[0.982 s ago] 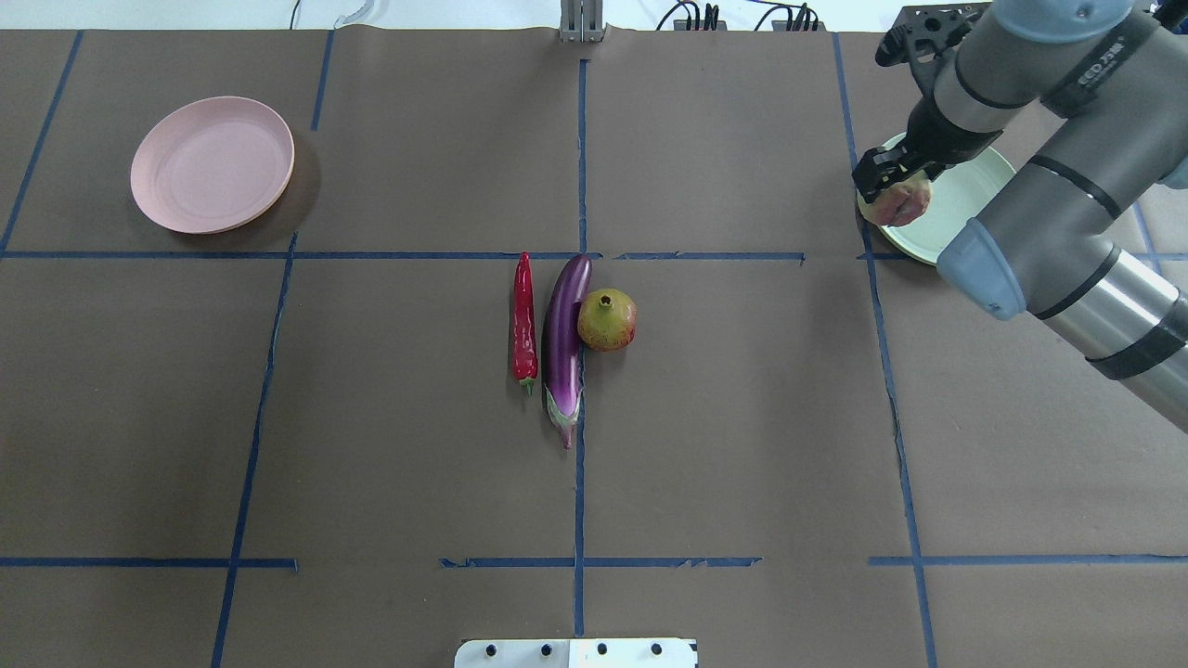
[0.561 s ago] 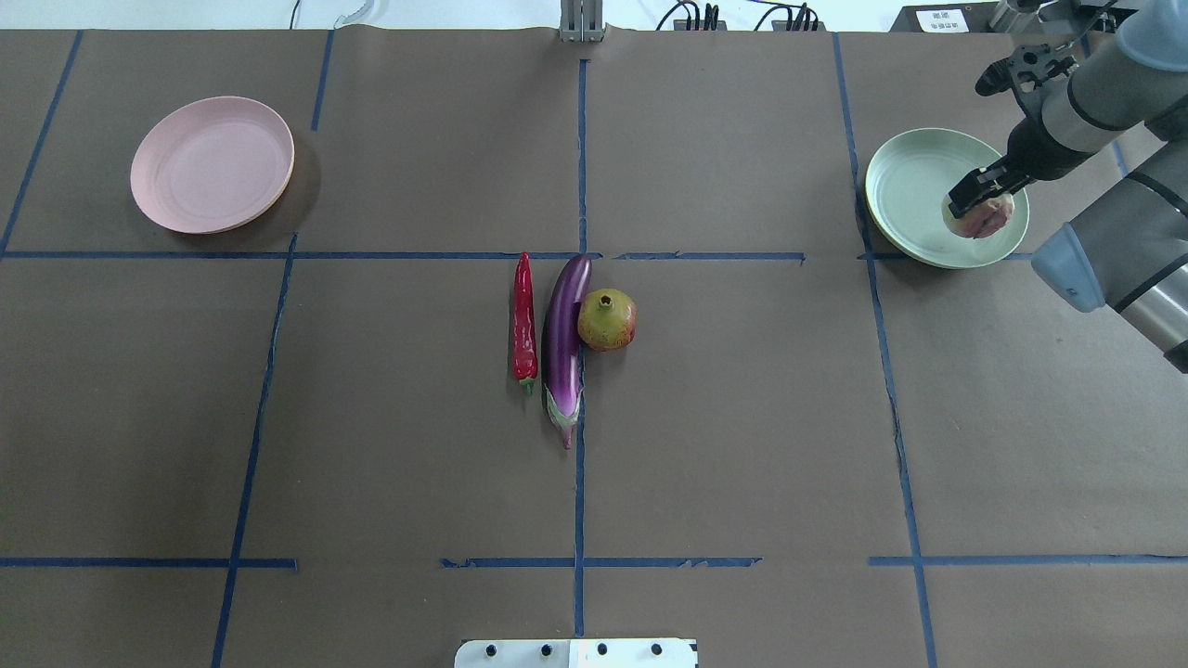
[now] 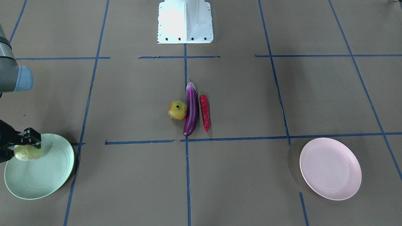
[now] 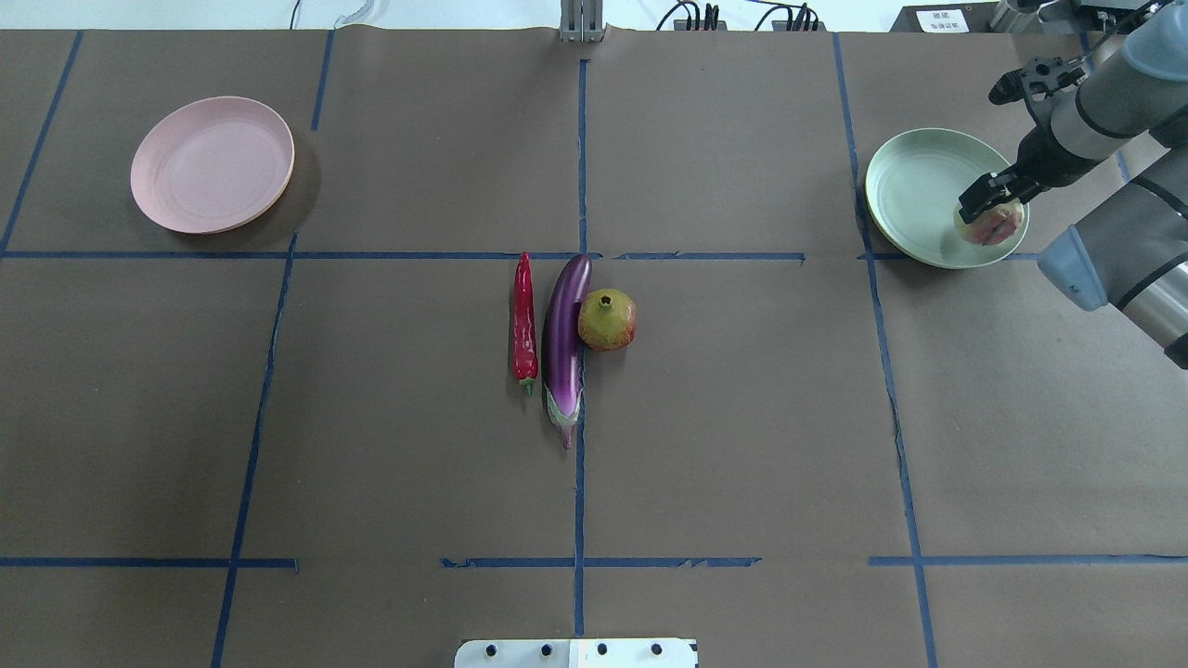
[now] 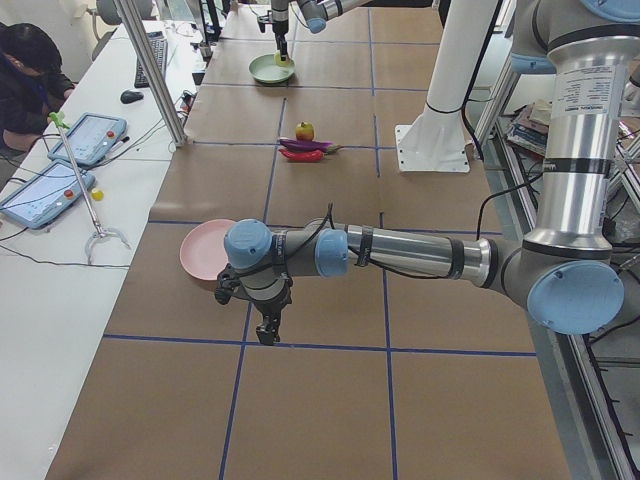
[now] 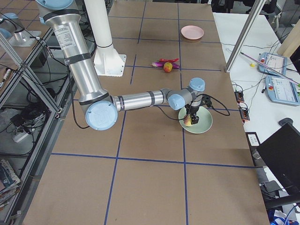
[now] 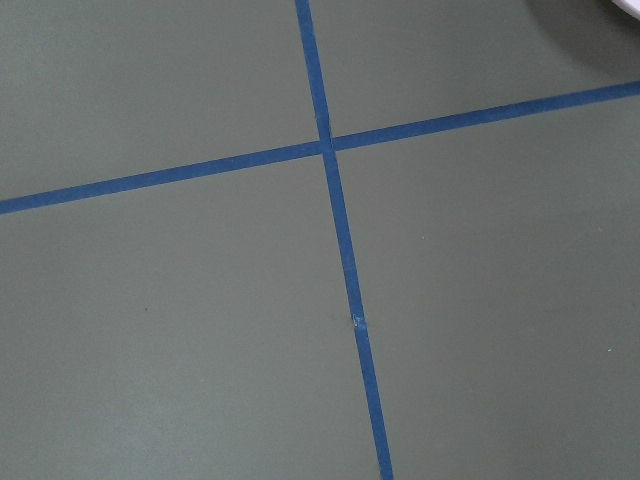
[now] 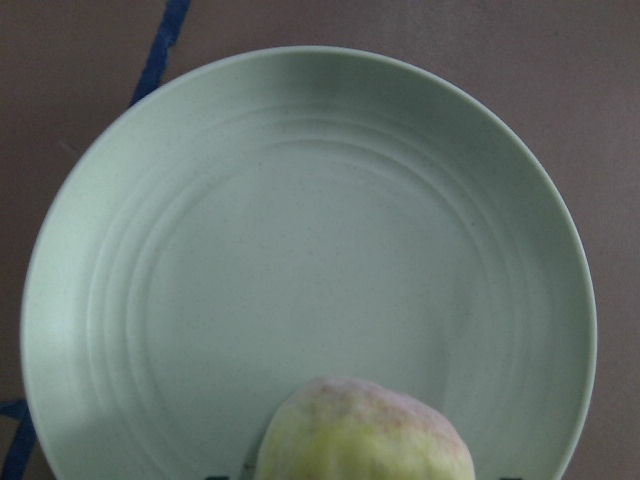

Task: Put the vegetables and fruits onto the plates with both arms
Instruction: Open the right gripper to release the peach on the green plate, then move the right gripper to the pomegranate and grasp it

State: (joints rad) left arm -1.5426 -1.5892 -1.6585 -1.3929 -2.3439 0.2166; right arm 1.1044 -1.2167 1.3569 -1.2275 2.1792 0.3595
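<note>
Right gripper (image 4: 991, 204) fingers opening to release pale ball (image 4: 993, 226) onto mint plate (image 4: 914, 190); eggplant (image 4: 564, 339), chili (image 4: 524, 320), pomegranate (image 4: 607, 320) lie unplaced on surface (image 4: 742, 417); left gripper (image 5: 267, 330) fingers can't tell.

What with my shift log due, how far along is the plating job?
Done: nothing yet; the pink plate holds no item. In hand: the right arm's fingers are opening to release the pale fruit onto the green plate. Left: the pomegranate, eggplant and chili lie together mid-table, and the left arm is near the pink plate, away from them.
</note>
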